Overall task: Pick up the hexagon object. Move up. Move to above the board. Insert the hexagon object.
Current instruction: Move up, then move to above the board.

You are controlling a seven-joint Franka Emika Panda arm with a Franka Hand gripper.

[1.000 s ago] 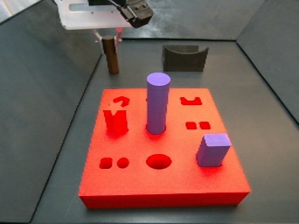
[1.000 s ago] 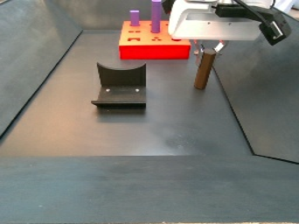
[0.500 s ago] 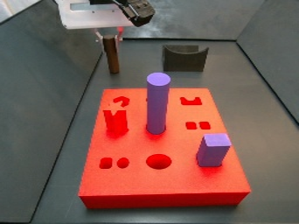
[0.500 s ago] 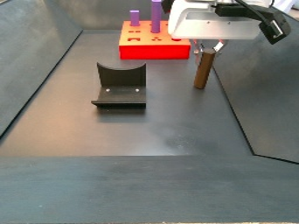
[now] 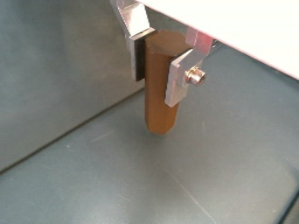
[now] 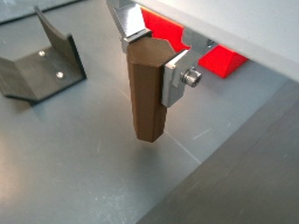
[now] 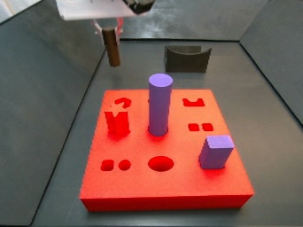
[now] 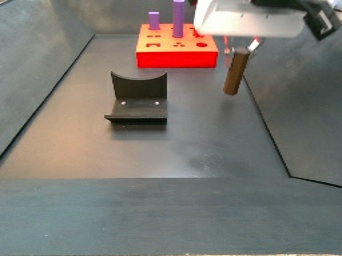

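The hexagon object [image 5: 163, 87] is a slim dark-brown prism post held upright between my gripper's [image 5: 160, 59] silver fingers; it also shows in the wrist view [image 6: 145, 92]. The gripper is shut on its upper part. In both side views the post [image 7: 113, 49] [image 8: 237, 72] hangs just clear of the grey floor under the white gripper body [image 7: 97, 9] [image 8: 254, 17]. The board [image 7: 162, 151] is a thick bright-red block with shaped holes, well apart from the post, also seen far off in a side view [image 8: 175, 47].
A tall purple cylinder [image 7: 159, 105], a purple cube [image 7: 215, 152] and a red piece [image 7: 117, 123] stand on the board. The dark fixture [image 7: 187, 58] [image 8: 136, 98] [image 6: 38, 61] stands on the floor. Sloped grey walls bound the floor.
The gripper has risen with the hexagon object, lifting it off the floor. Nothing else moved.
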